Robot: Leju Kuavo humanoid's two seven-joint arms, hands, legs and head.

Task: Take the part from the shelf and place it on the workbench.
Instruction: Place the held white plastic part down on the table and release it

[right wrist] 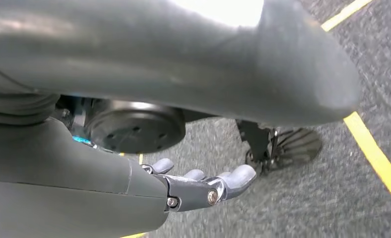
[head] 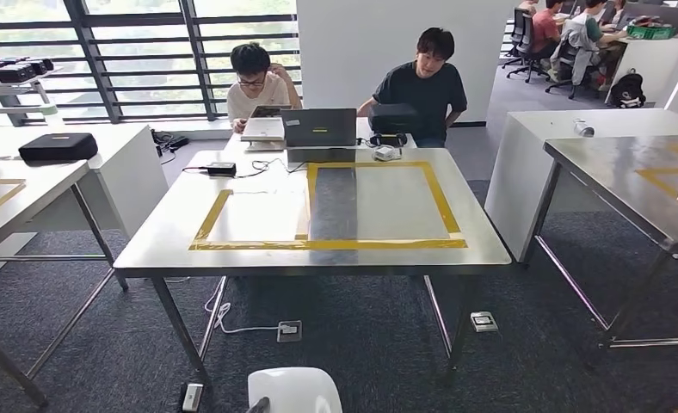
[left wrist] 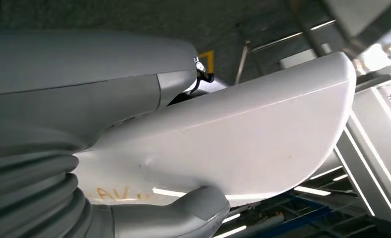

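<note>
The left hand (left wrist: 134, 163) holds a big white curved part (left wrist: 243, 134), with the thumb (left wrist: 193, 213) pressed against its edge. In the head view the part (head: 294, 389) shows low down, in front of the near edge of the shiny workbench (head: 155, 245), not on it. The right hand (right wrist: 203, 186) hangs over the grey carpet (right wrist: 332, 198), holding nothing, its fingers nearly straight. Yellow tape (head: 335, 244) marks squares on the workbench. Two people sit at its far edge behind a laptop (head: 318, 129).

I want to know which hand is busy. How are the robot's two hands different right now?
The left hand grips a big smooth white curved part; the right hand holds nothing. The left hand's thumb presses the part's edge; the right hand's fingers hang over the grey carpet floor. Both hands are grey.
</note>
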